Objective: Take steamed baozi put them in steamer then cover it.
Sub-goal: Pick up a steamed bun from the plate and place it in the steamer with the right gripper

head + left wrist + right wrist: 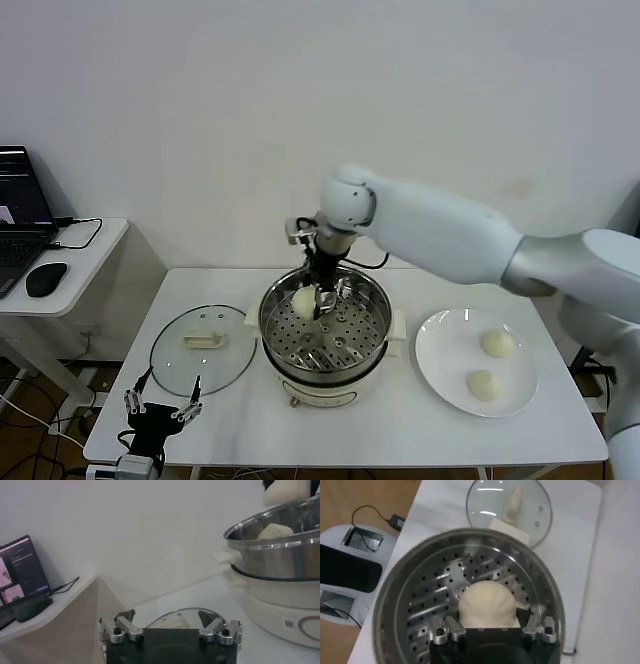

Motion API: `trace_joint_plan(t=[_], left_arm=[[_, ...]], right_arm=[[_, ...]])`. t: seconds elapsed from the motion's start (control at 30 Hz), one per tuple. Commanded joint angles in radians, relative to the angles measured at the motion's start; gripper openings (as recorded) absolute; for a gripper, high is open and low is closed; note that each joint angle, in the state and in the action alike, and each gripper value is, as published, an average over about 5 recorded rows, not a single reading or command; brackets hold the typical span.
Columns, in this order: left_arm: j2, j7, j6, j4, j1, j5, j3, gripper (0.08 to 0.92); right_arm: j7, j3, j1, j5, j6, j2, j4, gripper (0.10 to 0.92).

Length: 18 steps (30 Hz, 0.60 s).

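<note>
Head view: The white table (250, 420) carries the steamer (325, 335) at its centre, steel pot on a cream-white base. The right gripper (318, 300) is above the pot, holding one baozi (304, 300) over the perforated tray, toward the pot's left side. The white plate (440, 375) sits to the right of the steamer, just beside it, with two further baozi on it: one (497, 343) toward the back, one (483, 384) nearer the front. The cover (203, 348) lies flat on the table to the left of the steamer, handle up, its rim close to the steamer base. The left gripper (160, 405) is parked low at the table's front left corner, fingers spread wide, empty. A side desk at far left bears a laptop (20, 215) and a mouse (46, 279).

Left wrist view: The left gripper (170, 625) stands wide apart with nothing between its fingers. The cover (182, 617) lies just beyond it. The steamer (280, 565) rises further along the table; a baozi (274, 531) shows above its rim.

Right wrist view: The right gripper (492, 630) is clamped on the baozi (487, 605), a finger on either side. The bun is in the air above the steamer's rim, over the perforated tray. The cover (510, 510) lies on the table past the pot's rim.
</note>
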Motion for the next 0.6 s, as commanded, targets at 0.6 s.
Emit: trace_joint_plan(t=[0.6], left_arm=[[-0.003, -0.001, -0.001, 0.023, -0.010, 0.000, 0.006, 0.823]], right_arm=[[0.074, 0.026, -0.123, -0.098, 0.023, 0.127, -0.124, 0.704]])
